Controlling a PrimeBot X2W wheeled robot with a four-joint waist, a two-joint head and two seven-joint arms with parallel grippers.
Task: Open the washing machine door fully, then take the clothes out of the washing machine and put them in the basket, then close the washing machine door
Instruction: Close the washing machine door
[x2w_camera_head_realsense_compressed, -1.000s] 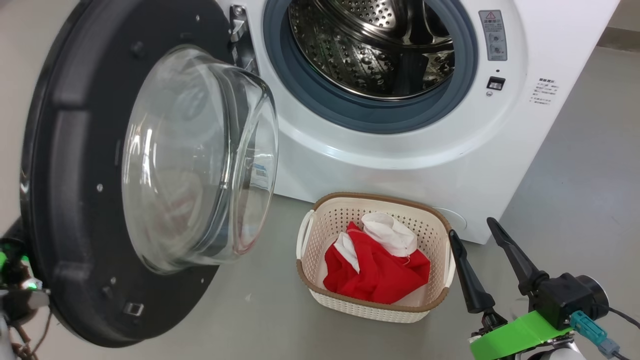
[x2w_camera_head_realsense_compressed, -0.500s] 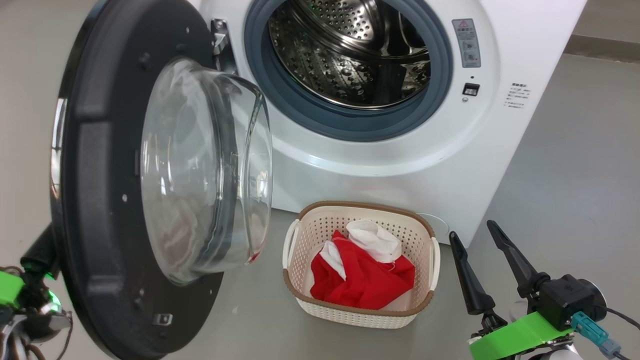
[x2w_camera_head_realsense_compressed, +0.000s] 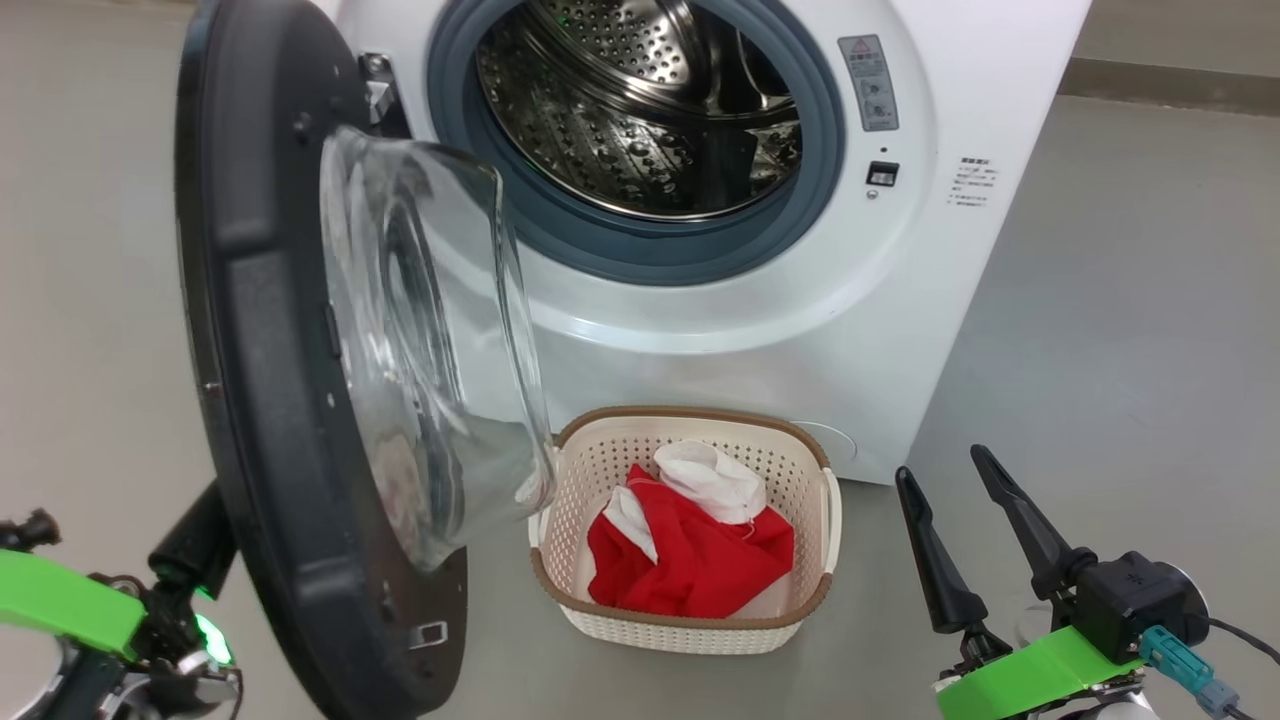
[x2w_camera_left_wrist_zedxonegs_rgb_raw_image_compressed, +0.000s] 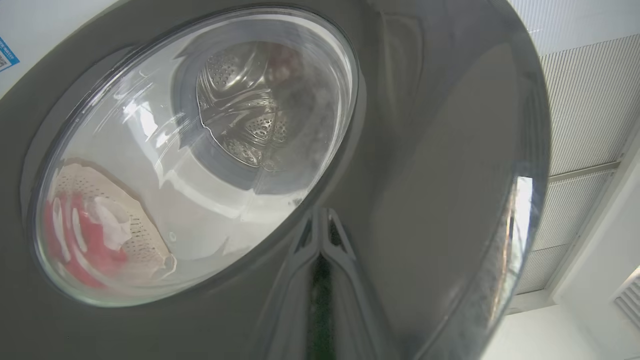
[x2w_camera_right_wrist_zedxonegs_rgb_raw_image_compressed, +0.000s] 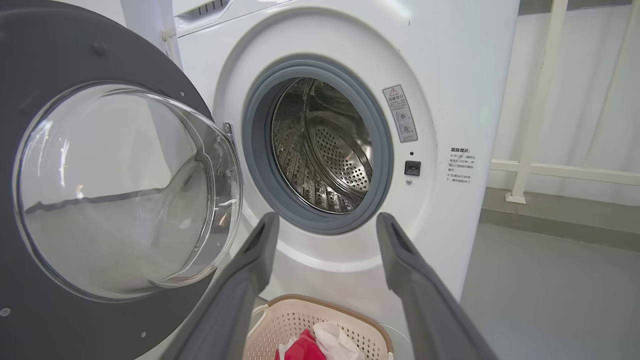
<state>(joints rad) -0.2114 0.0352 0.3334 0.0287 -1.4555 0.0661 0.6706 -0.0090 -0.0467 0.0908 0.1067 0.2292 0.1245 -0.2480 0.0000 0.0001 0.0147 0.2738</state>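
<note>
Right end effector (x2w_camera_head_realsense_compressed: 940, 462); clothes (x2w_camera_head_realsense_compressed: 690, 560) in basket (x2w_camera_head_realsense_compressed: 690, 632)

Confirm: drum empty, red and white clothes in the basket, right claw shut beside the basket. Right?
One slip: the right claw is open, not shut; the right wrist view shows its fingers spread wide. The rest stands: drum empty, red and white clothes in the basket, claw beside it.

The washing machine door (x2w_camera_head_realsense_compressed: 270, 400) has swung partway shut, turning nearly edge-on at frame left, with the left gripper (x2w_camera_left_wrist_zedxonegs_rgb_raw_image_compressed: 320, 250) pushing up behind it from the lower left.
</note>
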